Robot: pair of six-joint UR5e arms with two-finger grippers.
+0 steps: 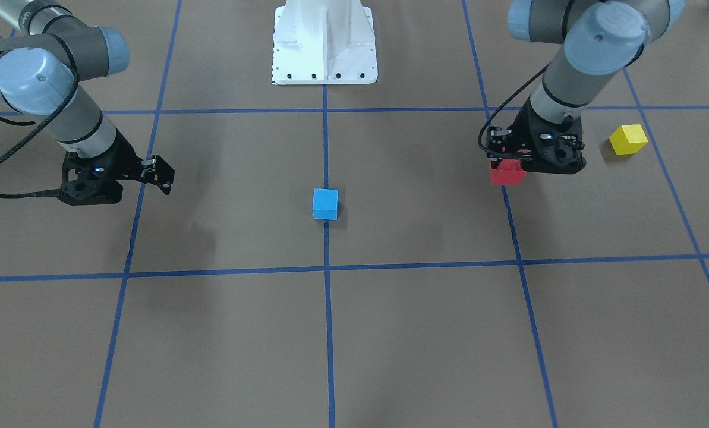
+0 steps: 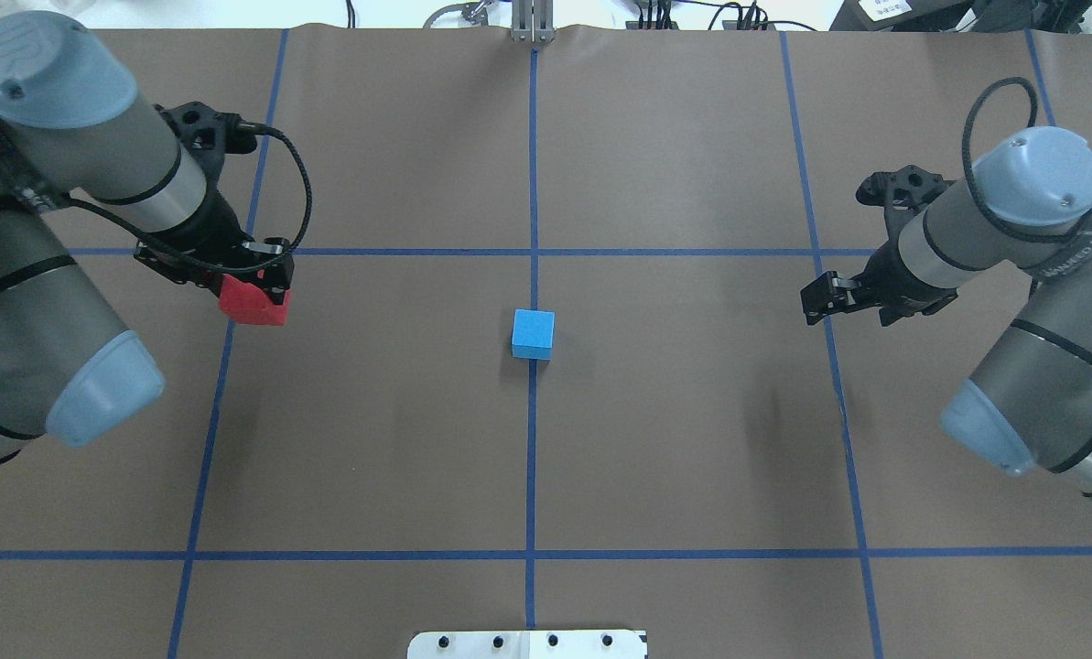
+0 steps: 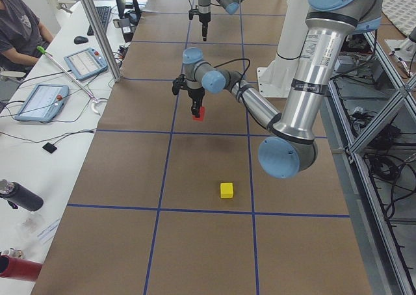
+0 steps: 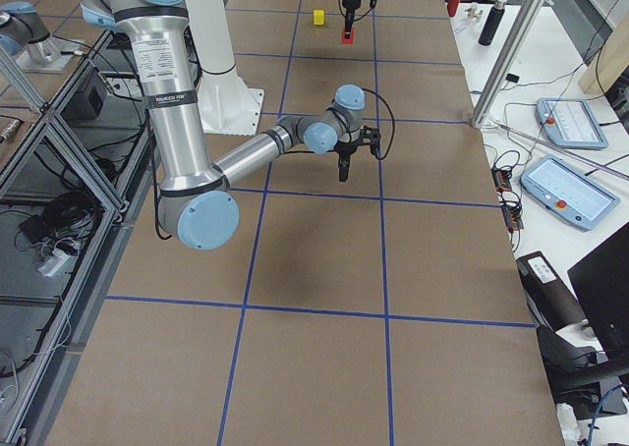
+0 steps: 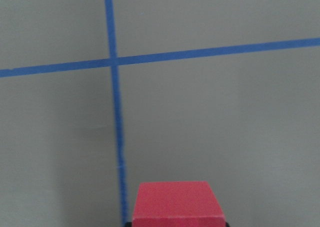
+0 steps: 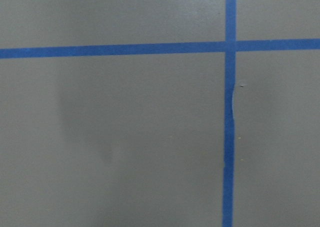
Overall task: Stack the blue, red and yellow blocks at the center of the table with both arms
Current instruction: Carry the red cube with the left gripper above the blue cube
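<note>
A blue block sits at the table's center on the middle tape line; it also shows in the overhead view. My left gripper is shut on a red block, held a little above the table to the left of the blue block. The red block also shows in the front view and the left wrist view. A yellow block lies on the table beyond the left gripper; my left arm hides it in the overhead view. My right gripper hangs empty on the right, its fingers apart.
Blue tape lines divide the brown table into squares. The white robot base plate stands at the robot's edge. A side desk with tablets and a seated person runs along the far long edge.
</note>
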